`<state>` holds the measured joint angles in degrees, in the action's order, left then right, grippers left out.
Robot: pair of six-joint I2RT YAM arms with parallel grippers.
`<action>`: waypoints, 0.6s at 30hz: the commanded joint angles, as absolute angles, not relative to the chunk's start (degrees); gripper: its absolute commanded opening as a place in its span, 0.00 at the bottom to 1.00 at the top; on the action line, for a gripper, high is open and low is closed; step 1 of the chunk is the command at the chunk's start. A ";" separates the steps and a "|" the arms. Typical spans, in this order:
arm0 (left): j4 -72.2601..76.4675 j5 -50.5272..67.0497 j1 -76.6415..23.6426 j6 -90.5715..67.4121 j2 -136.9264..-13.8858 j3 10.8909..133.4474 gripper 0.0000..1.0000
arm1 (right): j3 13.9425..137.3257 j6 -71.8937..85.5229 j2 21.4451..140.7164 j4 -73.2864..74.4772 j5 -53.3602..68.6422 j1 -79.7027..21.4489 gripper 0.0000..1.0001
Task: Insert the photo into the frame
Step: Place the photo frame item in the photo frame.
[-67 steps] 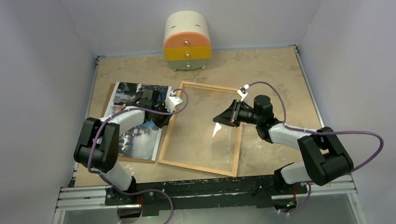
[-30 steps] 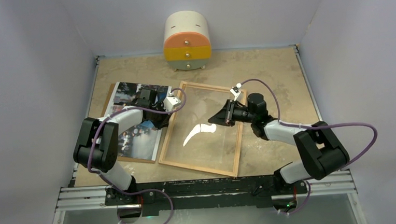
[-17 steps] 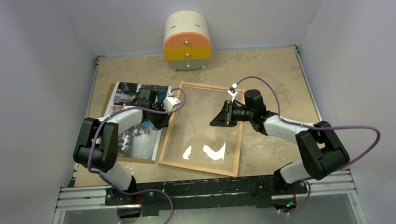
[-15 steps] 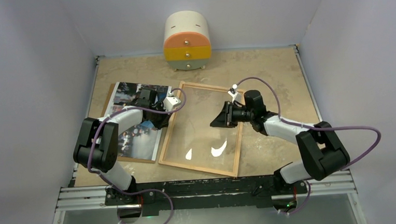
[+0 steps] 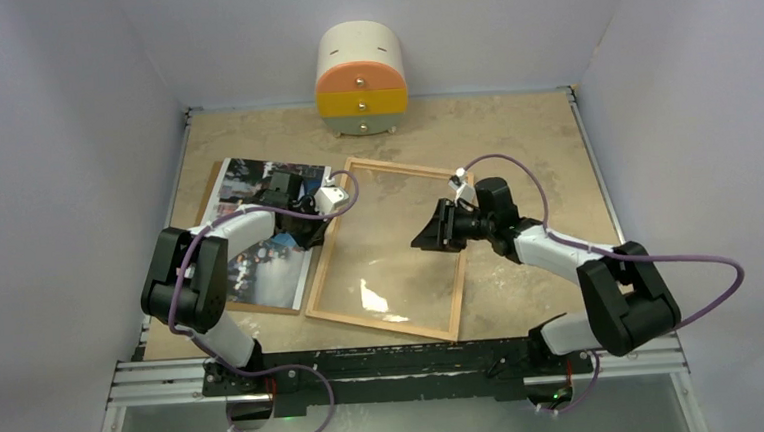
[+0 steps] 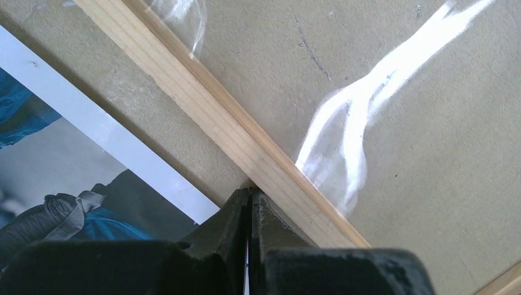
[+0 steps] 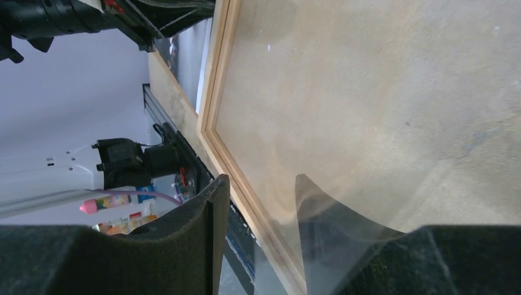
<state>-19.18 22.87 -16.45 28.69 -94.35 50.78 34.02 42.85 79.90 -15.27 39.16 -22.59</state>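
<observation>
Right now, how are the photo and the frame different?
The photo is a picture in blue, white and dark; the frame is thin light wood with a see-through middle. The photo lies on a brown board; the frame lies beside it on the table. Both are flat rectangles of similar size.

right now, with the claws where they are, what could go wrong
1. The right claw is open, but a corner of the clear pane looks to sit between its fingers. Pulling away could snag that corner and drag the pane out of the frame.
2. The left claw is shut, with its tips against the frame's outer rail, right beside the photo. A push might shift the frame or scuff the photo's edge.
</observation>
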 commanded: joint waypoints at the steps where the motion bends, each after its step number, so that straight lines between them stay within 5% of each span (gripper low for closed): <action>1: -21.43 23.48 -16.26 29.22 -93.08 50.60 0.00 | 33.46 40.99 76.48 -13.60 38.49 -20.76 0.47; 18: -20.97 23.29 -16.26 29.24 -93.39 50.27 0.00 | 30.70 43.29 78.45 -20.49 39.91 -20.30 0.51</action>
